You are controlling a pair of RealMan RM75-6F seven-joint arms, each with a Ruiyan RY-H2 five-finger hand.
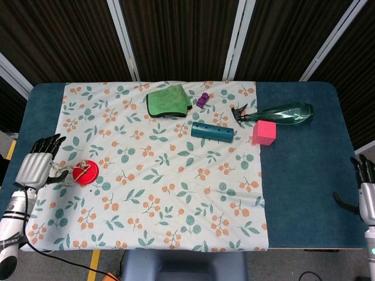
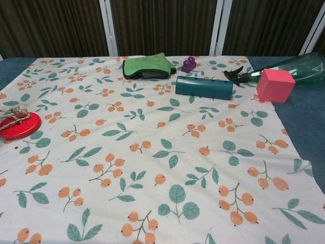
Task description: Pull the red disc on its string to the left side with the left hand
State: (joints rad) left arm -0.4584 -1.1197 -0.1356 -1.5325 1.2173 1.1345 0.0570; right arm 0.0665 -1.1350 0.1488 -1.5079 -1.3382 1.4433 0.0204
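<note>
The red disc [image 1: 85, 171] lies flat on the floral cloth near its left edge, and the chest view shows the same red disc [image 2: 19, 125] at the far left. Its string [image 1: 62, 172] is slack, bunched in a small heap between the disc and my left hand, and the string [image 2: 15, 113] partly lies on the disc's top. My left hand [image 1: 37, 165] rests palm-down just left of the disc with fingers spread, its thumb beside the heap and nothing visibly held. My right hand [image 1: 367, 190] hangs open at the table's right edge, far from the disc.
At the back of the cloth [image 1: 176, 193] lie a green rag [image 1: 169, 100], a small purple piece [image 1: 203, 99], a teal bar [image 1: 212, 131], a pink cube [image 1: 264, 132] and a green spray bottle [image 1: 281, 113]. Bare blue table [image 1: 310, 175] flanks the cloth.
</note>
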